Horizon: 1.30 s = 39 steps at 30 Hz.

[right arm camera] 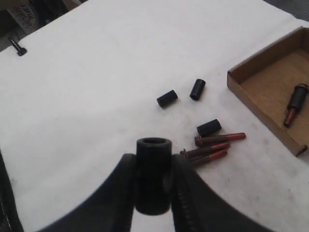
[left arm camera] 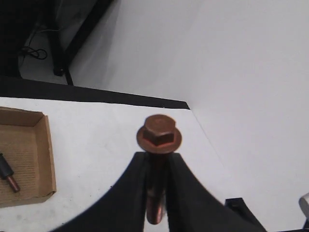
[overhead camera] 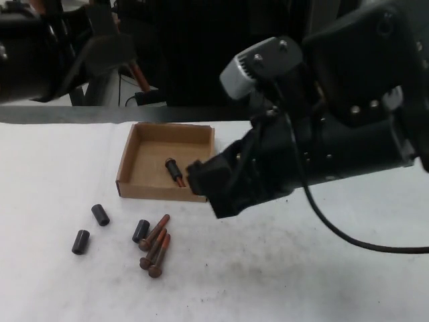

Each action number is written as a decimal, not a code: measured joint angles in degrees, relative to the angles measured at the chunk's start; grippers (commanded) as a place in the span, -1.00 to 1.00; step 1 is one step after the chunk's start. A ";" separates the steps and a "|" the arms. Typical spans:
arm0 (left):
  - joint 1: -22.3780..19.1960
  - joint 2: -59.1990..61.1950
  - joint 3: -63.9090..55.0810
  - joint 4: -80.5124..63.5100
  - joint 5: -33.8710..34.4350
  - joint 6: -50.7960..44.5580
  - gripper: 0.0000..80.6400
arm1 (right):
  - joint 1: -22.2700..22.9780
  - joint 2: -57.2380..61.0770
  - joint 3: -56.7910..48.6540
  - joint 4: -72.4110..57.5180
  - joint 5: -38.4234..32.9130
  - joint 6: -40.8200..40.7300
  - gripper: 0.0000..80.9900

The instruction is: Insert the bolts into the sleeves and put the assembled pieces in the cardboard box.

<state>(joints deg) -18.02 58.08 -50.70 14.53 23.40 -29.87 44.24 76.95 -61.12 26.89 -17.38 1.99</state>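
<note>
- Fingers of the left hand are pressed onto the shank of a copper-coloured hex-headed metal bolt; its flanged head stands clear beyond the fingertips.
- That hand hangs over the white table, near one of its corners, with the box off to one side.
- Right hand is pinching a black cylindrical sleeve across its middle; the sleeve's open end pokes out past the fingertips and its hollow bore is visible.
- Shallow open-topped brown cardboard box sits toward the table's far edge, roughly midway along it.
- Inside the box lies one assembled piece, a black sleeve with a copper bolt tip sticking out of it, flat on the box floor.
- Between the box and the table's near edge, toward the left, lie the loose parts: a first loose black sleeve, a second loose black sleeve near it, and a third loose black sleeve apart from those two.
- Cluster of three loose copper-coloured bolts lies just beside that third sleeve, the bolts side by side and nearly parallel, heads toward the near edge.
- In the high view a bulky black arm carrying a grey camera housing hangs over the right part of the table and covers the box's near right corner.
</note>
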 measured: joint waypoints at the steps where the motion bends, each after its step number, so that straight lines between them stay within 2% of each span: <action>1: 0.00 -0.05 0.00 0.09 1.50 0.09 -0.98 | 0.39 0.20 -0.05 -0.73 -0.19 0.23 -0.99; 6: 0.00 -0.09 0.00 0.43 4.97 0.24 -0.98 | 1.07 0.31 0.09 -5.51 -0.23 1.12 -0.99; 12: 0.00 -0.09 0.00 0.42 4.96 0.24 -0.98 | 1.07 0.31 0.09 -10.34 2.52 2.97 -0.99; 21: 0.00 -0.09 0.00 0.71 7.54 0.24 -0.98 | 1.07 0.31 0.09 -11.13 4.20 3.41 -0.99; 39: 0.00 -0.09 0.00 3.99 7.58 1.22 -0.98 | 1.07 0.31 0.09 -13.22 4.32 3.50 -0.99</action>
<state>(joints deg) -18.02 57.99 -50.70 18.52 30.98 -28.66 45.31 77.26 -61.02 13.67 -13.07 5.49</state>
